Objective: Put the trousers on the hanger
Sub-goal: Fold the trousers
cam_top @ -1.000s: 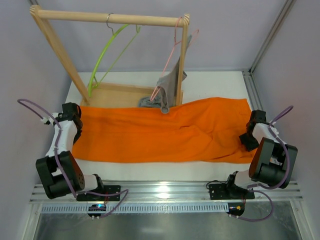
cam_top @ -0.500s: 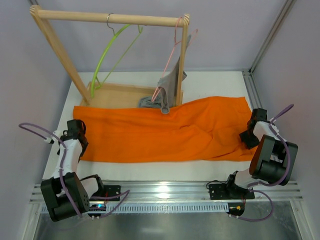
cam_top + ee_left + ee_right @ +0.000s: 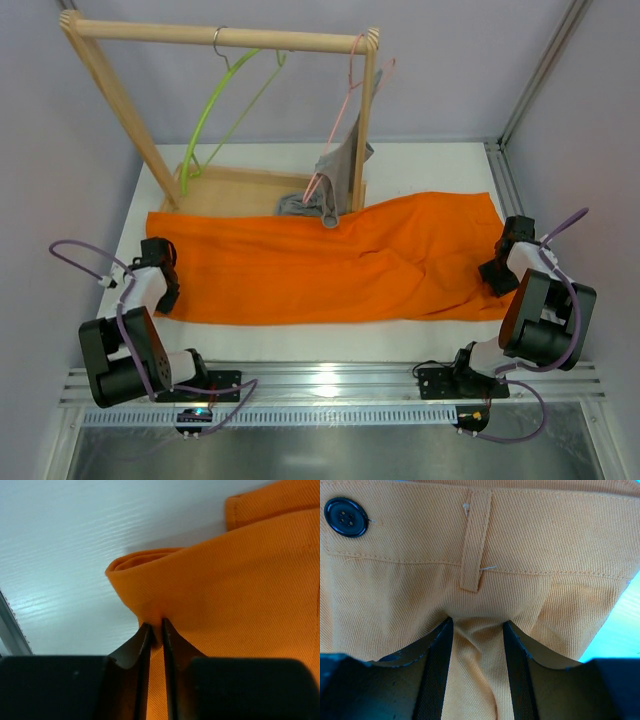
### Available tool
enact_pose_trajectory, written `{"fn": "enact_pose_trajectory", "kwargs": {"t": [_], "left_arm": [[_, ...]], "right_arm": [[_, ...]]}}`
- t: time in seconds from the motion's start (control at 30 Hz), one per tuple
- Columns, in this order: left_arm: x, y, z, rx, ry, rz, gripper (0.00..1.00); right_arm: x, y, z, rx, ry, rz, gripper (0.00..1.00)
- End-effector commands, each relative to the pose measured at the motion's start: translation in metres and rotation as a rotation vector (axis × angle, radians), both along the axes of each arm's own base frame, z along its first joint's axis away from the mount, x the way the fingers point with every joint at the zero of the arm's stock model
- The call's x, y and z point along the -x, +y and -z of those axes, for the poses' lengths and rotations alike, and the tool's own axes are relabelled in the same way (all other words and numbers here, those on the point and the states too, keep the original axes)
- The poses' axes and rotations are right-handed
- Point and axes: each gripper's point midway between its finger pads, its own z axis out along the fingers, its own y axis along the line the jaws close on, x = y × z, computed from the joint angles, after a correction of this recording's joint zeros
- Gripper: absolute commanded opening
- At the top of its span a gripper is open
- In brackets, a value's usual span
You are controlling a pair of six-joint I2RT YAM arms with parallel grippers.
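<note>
Within the last second the left gripper [image 3: 162,280] has come from the far-left corner of the trousers [image 3: 330,270] toward the near edge. Its fingers are now pressed almost together on a folded cuff edge. The right gripper [image 3: 500,268] has hardly moved and stands part open over the cloth under the waistband. The right end is not yet held, so lifting cannot begin.

The trousers lie flat across the table [image 3: 440,165], and their far edge touches the wooden rack [image 3: 220,37] base and the grey garment [image 3: 335,175]. The hanger [image 3: 205,115] hangs at the far left and the pink hanger [image 3: 345,110] hangs by the right post, with a clear gap between them. Above the table the space is open.
</note>
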Motion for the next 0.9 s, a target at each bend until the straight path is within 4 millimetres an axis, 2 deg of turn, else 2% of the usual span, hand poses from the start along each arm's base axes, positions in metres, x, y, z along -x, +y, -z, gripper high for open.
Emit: {"fn": "enact_pose_trajectory", "kwargs": {"t": [0.0, 0.07, 0.17, 0.2, 0.3, 0.33, 0.4, 0.53, 0.73, 0.83, 0.87], "left_arm": [[-0.020, 0.007, -0.006, -0.022, -0.053, -0.006, 0.11], [-0.021, 0.007, -0.009, -0.024, -0.060, -0.001, 0.04], [-0.018, 0.013, -0.028, -0.069, -0.060, 0.034, 0.00], [-0.024, 0.018, -0.043, -0.094, -0.080, 0.043, 0.00], [-0.022, 0.028, -0.075, -0.168, -0.066, 0.080, 0.00], [-0.027, 0.033, -0.093, -0.195, -0.086, 0.081, 0.00], [-0.028, 0.034, -0.112, -0.214, -0.102, 0.092, 0.00], [-0.028, 0.031, -0.123, -0.212, -0.129, 0.109, 0.00], [-0.033, 0.030, -0.113, -0.201, -0.071, 0.140, 0.00], [-0.039, 0.032, -0.122, -0.221, -0.022, 0.150, 0.00], [-0.043, 0.034, -0.132, -0.240, -0.024, 0.150, 0.00]], "right_arm": [[-0.015, -0.006, -0.010, 0.025, -0.077, 0.019, 0.48], [-0.015, -0.006, -0.011, 0.027, -0.081, 0.023, 0.48], [-0.015, -0.008, -0.013, 0.034, -0.078, 0.020, 0.48], [-0.015, -0.009, -0.012, 0.038, -0.075, 0.020, 0.48], [-0.009, -0.013, -0.013, 0.063, -0.051, 0.039, 0.48], [-0.009, -0.013, -0.013, 0.065, -0.050, 0.039, 0.48], [-0.009, -0.012, -0.013, 0.062, -0.055, 0.039, 0.48], [-0.009, -0.012, -0.013, 0.058, -0.052, 0.035, 0.48], [-0.010, -0.015, -0.015, 0.075, -0.052, 0.036, 0.47], [-0.012, -0.016, -0.014, 0.074, -0.051, 0.040, 0.48], [-0.013, -0.016, -0.013, 0.071, -0.048, 0.041, 0.47]]}}
